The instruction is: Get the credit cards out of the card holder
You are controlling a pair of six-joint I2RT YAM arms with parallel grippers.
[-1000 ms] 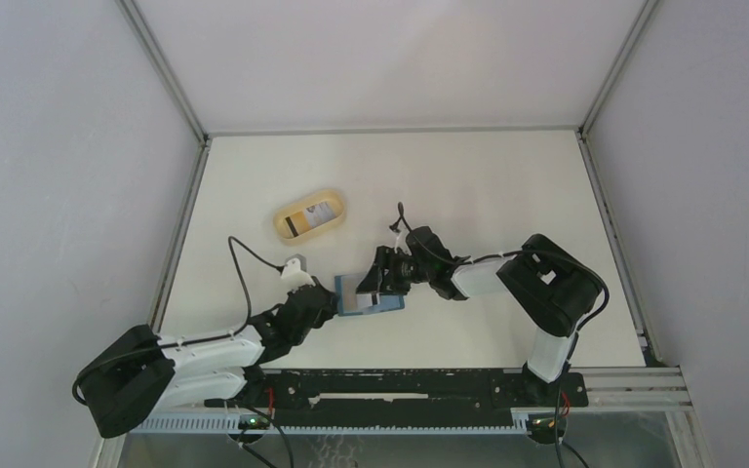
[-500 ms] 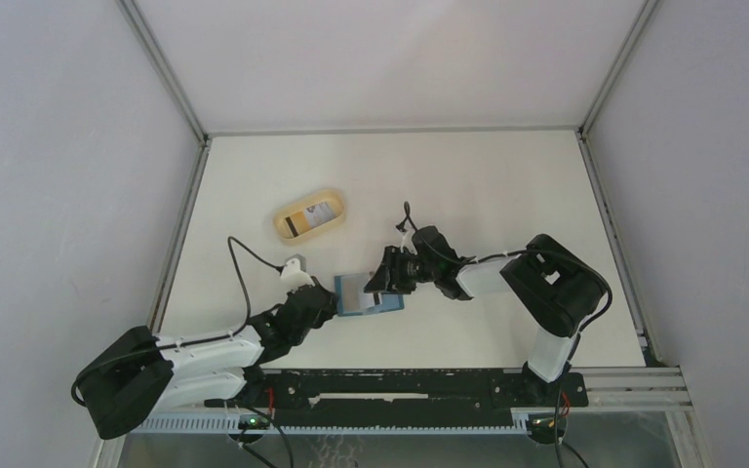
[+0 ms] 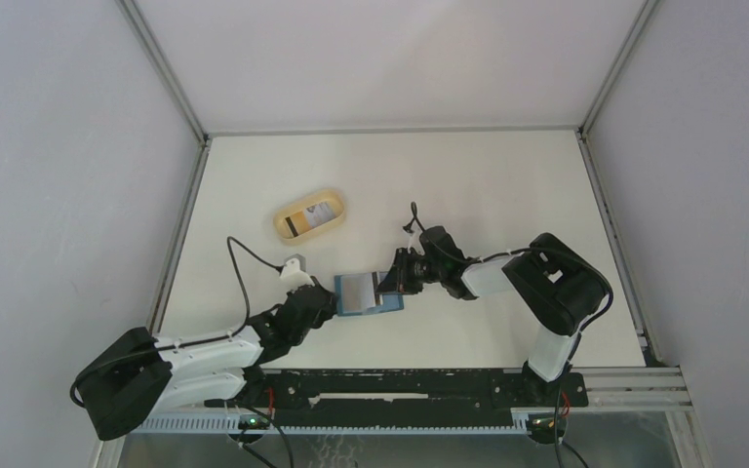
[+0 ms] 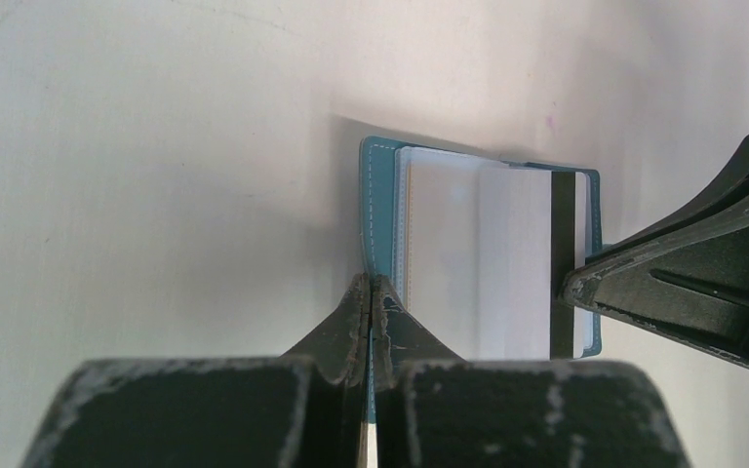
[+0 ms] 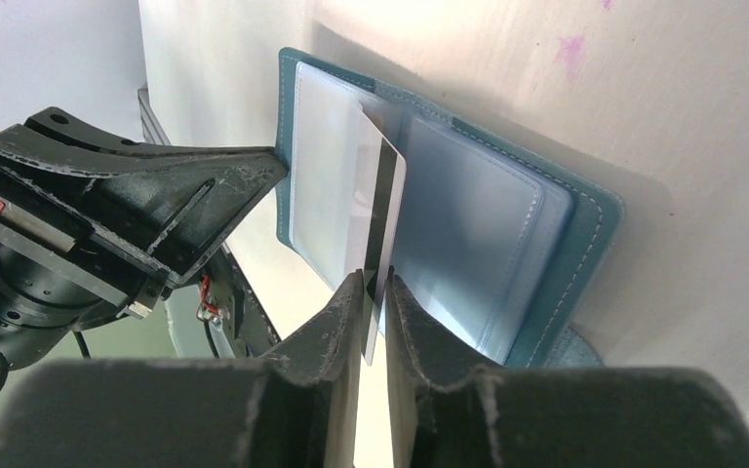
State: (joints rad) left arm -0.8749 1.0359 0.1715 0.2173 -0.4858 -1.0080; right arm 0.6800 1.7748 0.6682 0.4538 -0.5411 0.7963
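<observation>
You've got the card holder (image 3: 363, 295) lying open on the table (image 3: 497, 185), just below ctr of the top view, btwn the two arms. In the left wrist view it sits upper-mid frame, teal cover (image 4: 380, 195) underneath, clear sleeves on top.

Your left gripper (image 3: 328, 300) is on the holder's left side. In its own cam the fingertips (image 4: 371, 292) meet w/ no gap, pinched on the near edge of the teal cover.

Your right gripper (image 3: 391, 281) comes in from the holder's right side. Its jaws are narrow and still closing on a credit card (image 5: 382, 195), whitish w/ a dark stripe. The card stands on edge btwn the fingers at ctr of the right wrist frame, over the sleeves of the open holder (image 5: 566, 253). Can't tell if its far end sits in a slot or is free of it. In the left wrist view the same card's stripe (image 4: 563, 244) runs down the holder's right side, w/ the right gripper (image 4: 683, 283) touching it at mid-right.

A tan oval dish (image 3: 280, 222) sits up and left of the holder in the top view, well apart. A second card (image 3: 312, 216) w/ a dark stripe lies in it.
</observation>
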